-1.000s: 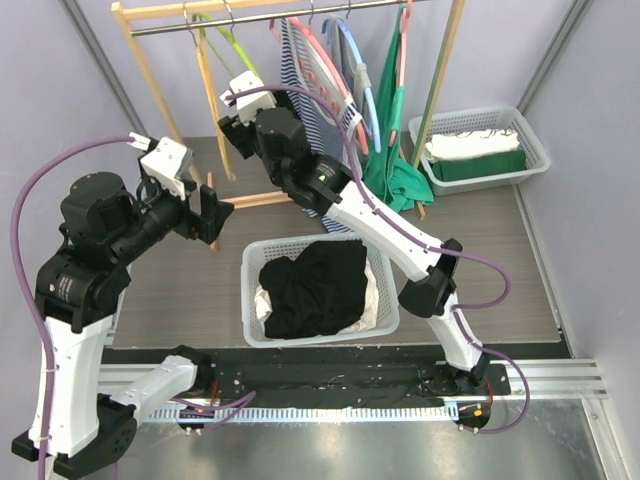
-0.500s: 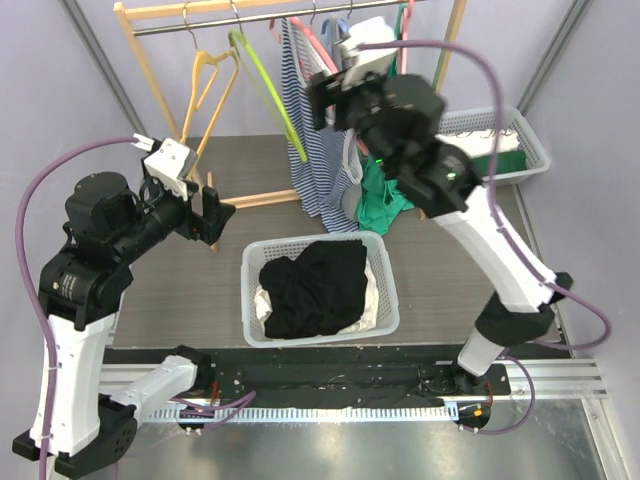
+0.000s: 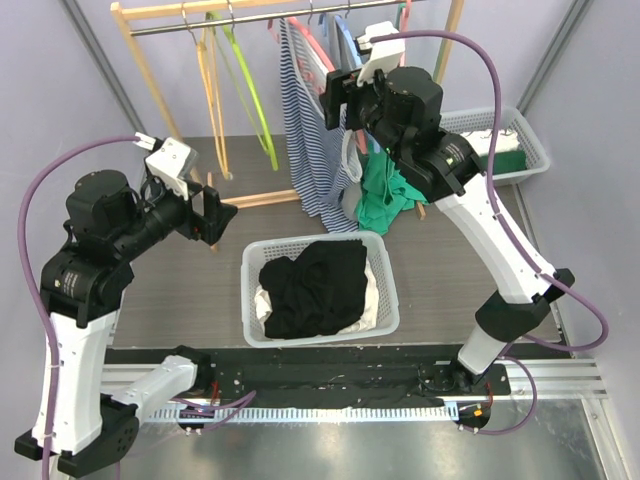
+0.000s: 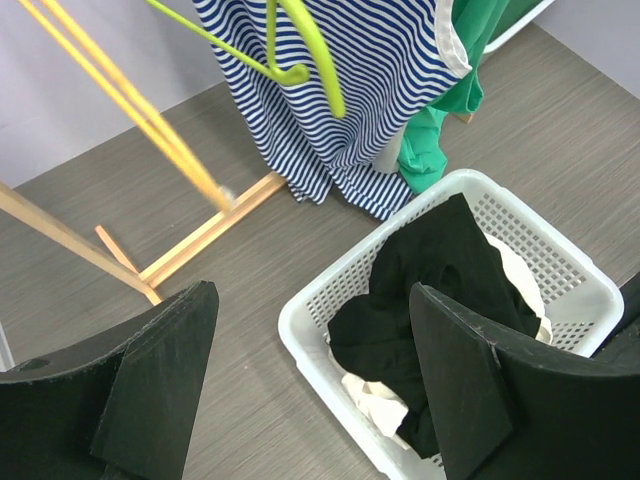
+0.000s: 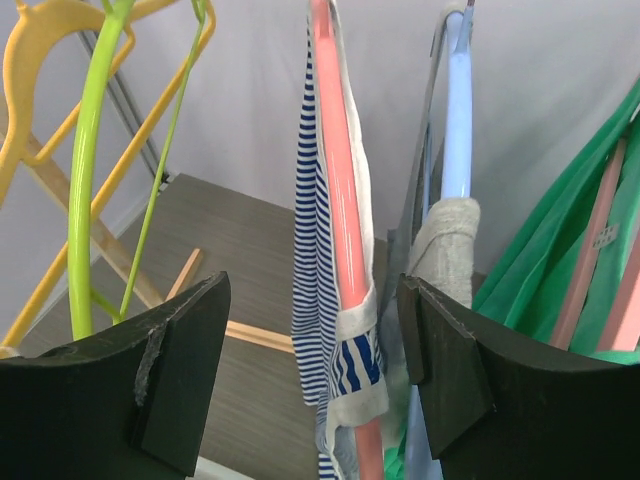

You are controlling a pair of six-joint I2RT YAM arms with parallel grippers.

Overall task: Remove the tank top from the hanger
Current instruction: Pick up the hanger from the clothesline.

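The right gripper [image 5: 312,345], jaws open, faces the blue-and-white striped tank top [image 5: 305,250] on its pink plastic hanger [image 5: 335,200]. The left gripper [image 4: 315,370] is open too.

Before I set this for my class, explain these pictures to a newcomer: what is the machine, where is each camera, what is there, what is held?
Two robot arms are bolted at the near edge of the table. The wide picture looks down from above and behind them; the other two come from cameras on each wrist. The left gripper is open and empty, facing a white basket of black clothing. The right gripper is open, its fingers either side of a pink hanger carrying the striped tank top on a wooden rack. Nothing is held.
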